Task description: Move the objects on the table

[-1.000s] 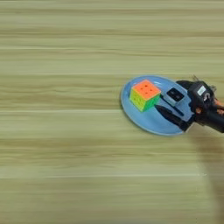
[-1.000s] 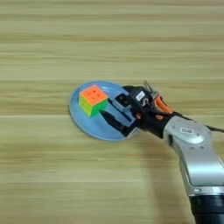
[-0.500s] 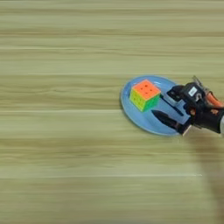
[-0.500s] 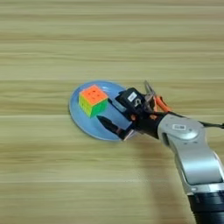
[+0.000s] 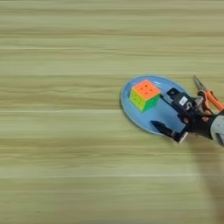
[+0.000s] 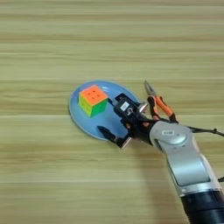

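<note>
Right eye view showed the right gripper (image 6: 114, 119) hanging over the near-right rim of the round light-blue plate (image 6: 81, 118), its two black fingers (image 6: 106, 132) spread wide with nothing between them. One finger reached toward the plate's near edge; the other lay up by the plate's right side, close to the puzzle cube (image 6: 92, 100). A second earlier the fingers had been just as wide open, but higher; since then they had come down a little. The cube stood on the plate's left half, in the same spot throughout, so it looked to have been let go there or never grasped.

The needle-nose pliers (image 6: 156, 101) lay on the bench (image 6: 43, 175) just beside the plate's right edge, tips pointing away from the robot, partly behind the wrist. No white block could be seen in either view, but a black stick lay on the plate between the cube and the gripper.

With the cube settled and the fingers empty, the plate seemed the likeliest next thing to move.
</note>
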Robot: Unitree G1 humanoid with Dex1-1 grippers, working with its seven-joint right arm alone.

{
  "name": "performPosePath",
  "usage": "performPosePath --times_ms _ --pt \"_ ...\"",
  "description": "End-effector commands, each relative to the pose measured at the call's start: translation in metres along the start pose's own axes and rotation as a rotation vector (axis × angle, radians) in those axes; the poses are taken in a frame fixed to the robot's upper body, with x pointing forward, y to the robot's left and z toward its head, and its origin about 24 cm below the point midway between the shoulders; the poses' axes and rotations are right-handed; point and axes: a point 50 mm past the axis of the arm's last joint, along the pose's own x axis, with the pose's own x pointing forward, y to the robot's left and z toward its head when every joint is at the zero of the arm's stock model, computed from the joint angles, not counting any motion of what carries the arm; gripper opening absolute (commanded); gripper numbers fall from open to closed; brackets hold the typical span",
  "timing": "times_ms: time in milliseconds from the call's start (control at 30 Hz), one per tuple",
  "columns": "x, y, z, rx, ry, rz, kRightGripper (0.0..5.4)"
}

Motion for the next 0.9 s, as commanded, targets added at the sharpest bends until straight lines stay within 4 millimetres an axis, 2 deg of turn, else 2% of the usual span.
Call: performPosePath --times_ms 33,467,900 --pt "-0.001 -0.016 0.024 -0.100 -0.066 -0.062 5.39" --pt "-0.003 -0.003 0.029 -0.208 -0.051 0.058 5.39" --pt "-0.009 0.021 0.024 -0.213 -0.006 0.270 5.39"
